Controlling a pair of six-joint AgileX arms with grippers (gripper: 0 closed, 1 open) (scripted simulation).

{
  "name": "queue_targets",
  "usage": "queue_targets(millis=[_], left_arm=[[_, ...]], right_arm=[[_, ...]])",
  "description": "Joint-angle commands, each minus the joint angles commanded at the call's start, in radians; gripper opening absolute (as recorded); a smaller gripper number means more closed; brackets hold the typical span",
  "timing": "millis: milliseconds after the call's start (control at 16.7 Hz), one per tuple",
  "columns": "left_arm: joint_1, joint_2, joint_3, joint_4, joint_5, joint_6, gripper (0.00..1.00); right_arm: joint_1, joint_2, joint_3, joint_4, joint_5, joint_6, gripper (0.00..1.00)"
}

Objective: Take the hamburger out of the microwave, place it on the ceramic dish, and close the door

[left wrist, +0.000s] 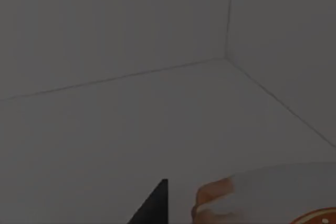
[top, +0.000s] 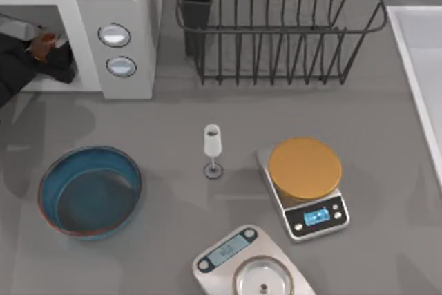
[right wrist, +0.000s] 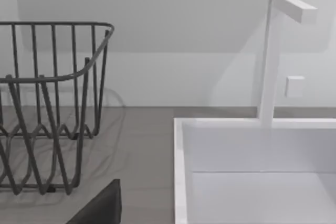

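Nearest the overhead camera, along the front edge of the counter [top: 387, 170], sits a silver scale [top: 252, 267] with a small steel pan, and just behind it to the right a second scale [top: 311, 195] carries a flat orange disc. Between them and the microwave [top: 114, 25] stands a small stemmed glass [top: 213, 148], with a dark wire dish rack [top: 276, 22] at the back. The left arm reaches into the microwave's grey cavity at the top view's left, where the left tool [top: 43, 45] sits at the hamburger [top: 41, 41]; from above, a bit of orange shows against the dark tool, and the left wrist view shows the bun [left wrist: 215, 203] close under the camera on the cavity floor beside one dark fingertip [left wrist: 155, 205]. Whether the fingers have closed on it cannot be told. The ceramic dish [top: 90, 191], deep blue with a reddish rim, waits empty on the counter in front of the microwave. Judged from this, the task is early: the hamburger is not yet out, the dish unfilled, the door unclosed. The right arm is parked near a white sink [right wrist: 252, 171].
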Motion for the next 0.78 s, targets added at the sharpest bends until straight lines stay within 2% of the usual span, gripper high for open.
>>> queue_targets(millis=[180, 540, 780], left_arm=[[0.026, -0.042, -0.161, 0.112, 0.025, 0.007, 0.0], [0.093, -0.153, -0.614, 0.399, 0.089, 0.026, 0.0], [0.124, -0.207, -0.779, 0.532, 0.118, 0.035, 0.0]], right_arm=[[0.0, 0.0, 0.0, 0.0, 0.0, 0.0, 1.0], [0.0, 0.0, 0.0, 0.0, 0.0, 0.0, 1.0], [0.0, 0.0, 0.0, 0.0, 0.0, 0.0, 1.0]])
